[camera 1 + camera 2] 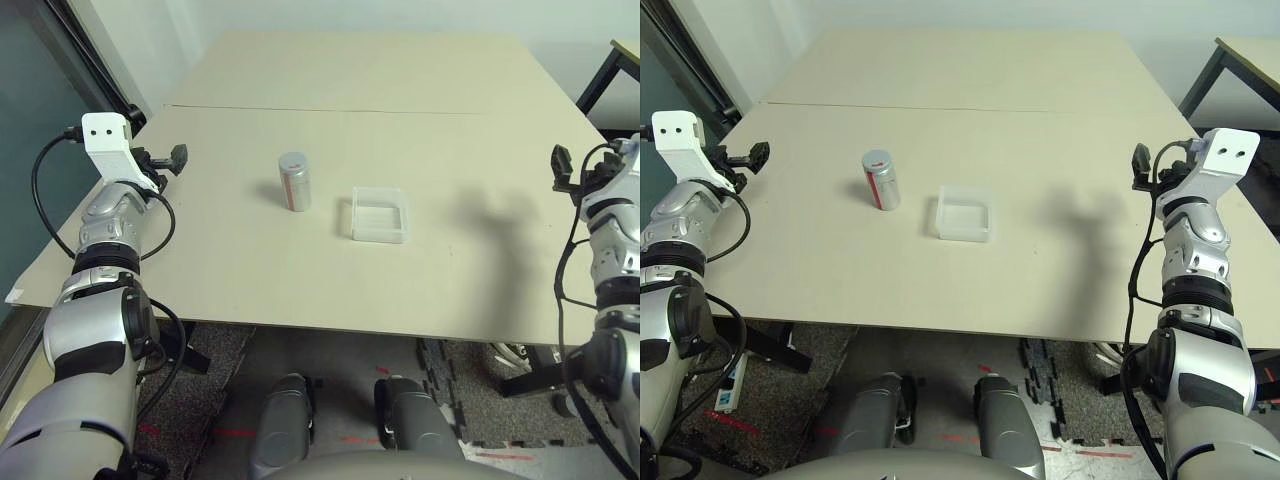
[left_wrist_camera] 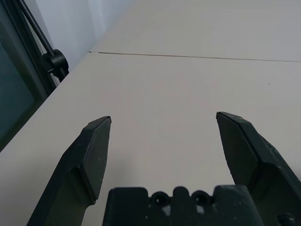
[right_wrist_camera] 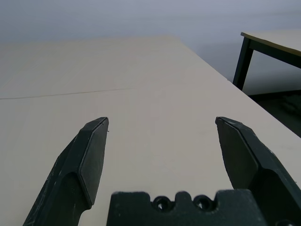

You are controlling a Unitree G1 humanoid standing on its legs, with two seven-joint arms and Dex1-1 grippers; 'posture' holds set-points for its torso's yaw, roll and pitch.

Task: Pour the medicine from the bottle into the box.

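1. The bottle (image 1: 294,181) is narrow and stands upright; a gripper arriving off-centre would likely tip it and send it rolling across the table (image 1: 330,70).
2. Its top looks capped, so tilting it over the box (image 1: 379,214) may release nothing.
3. The box is light, low-walled clear plastic; a nudge could slide it, and pills may bounce out.
4. The bottle is silver-grey with a red stripe and sits mid-table, just left of the box, apart from it.
5. The left gripper (image 2: 162,141) and right gripper (image 3: 160,141) hang at the table's left and right sides, fingers spread wide, holding nothing.
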